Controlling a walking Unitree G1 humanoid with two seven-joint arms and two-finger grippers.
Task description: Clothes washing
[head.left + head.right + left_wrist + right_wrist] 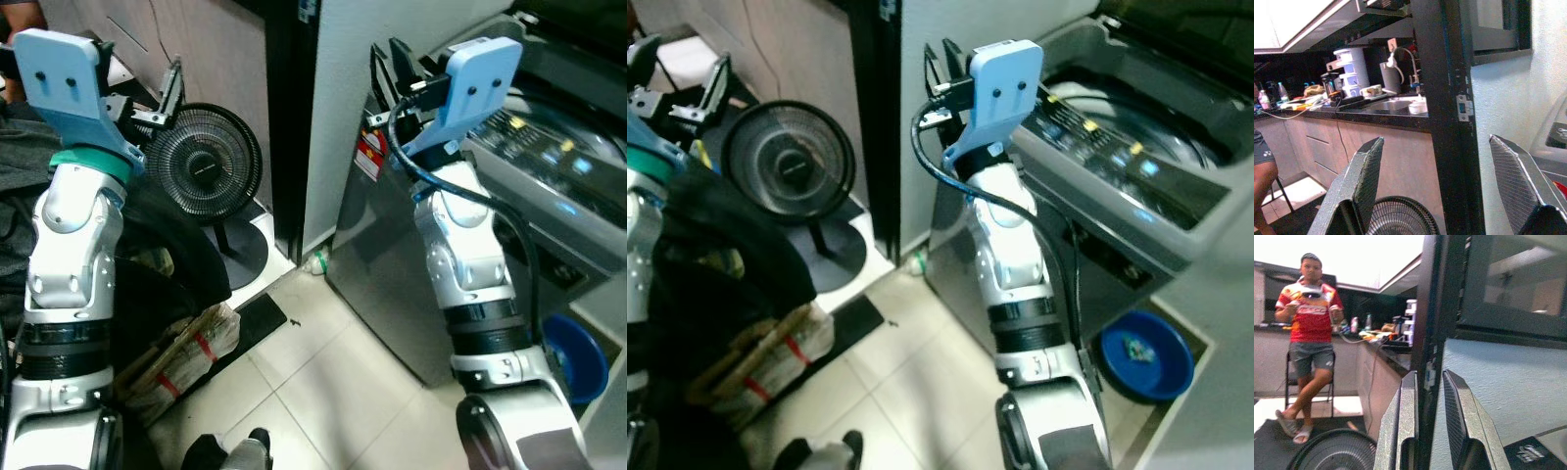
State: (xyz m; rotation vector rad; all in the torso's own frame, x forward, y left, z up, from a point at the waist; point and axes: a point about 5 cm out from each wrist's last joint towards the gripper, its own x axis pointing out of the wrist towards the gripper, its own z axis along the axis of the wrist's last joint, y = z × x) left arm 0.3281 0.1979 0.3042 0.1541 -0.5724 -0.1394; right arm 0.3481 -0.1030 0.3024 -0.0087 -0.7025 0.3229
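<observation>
Nearest the head camera lie pale floor tiles (323, 392) and a bound bundle of papers with red bands (181, 357) on the robot's left, just beside a dark heap that looks like cloth (162, 279), draped low by the left arm. Whether that heap is the laundry I cannot tell; if it is, it would be soft, limp and fairly light, apt to trail and snag, so it is best gathered by a thick fold near its middle rather than by an edge.

Both arms are raised. The left hand (1449, 186) is held up above the fan with its two black fingers wide apart and nothing between them. The right hand (1427, 421) is lifted beside the washer's near corner, its fingers nearly together with only a narrow gap, gripping nothing.

A black pedestal fan (208, 162) stands on its round base just beyond the heap, against a dark door frame (289, 117). To the robot's right stands the grey top-loading washing machine (1097, 147), its lid up and the drum opening visible; a blue basin (1144, 357) sits on the floor at its foot.

Farther off, the wrist views show a kitchen counter (1366, 110) with a sink and jars, and a person (1310, 328) in a red shirt standing in front of a chair.
</observation>
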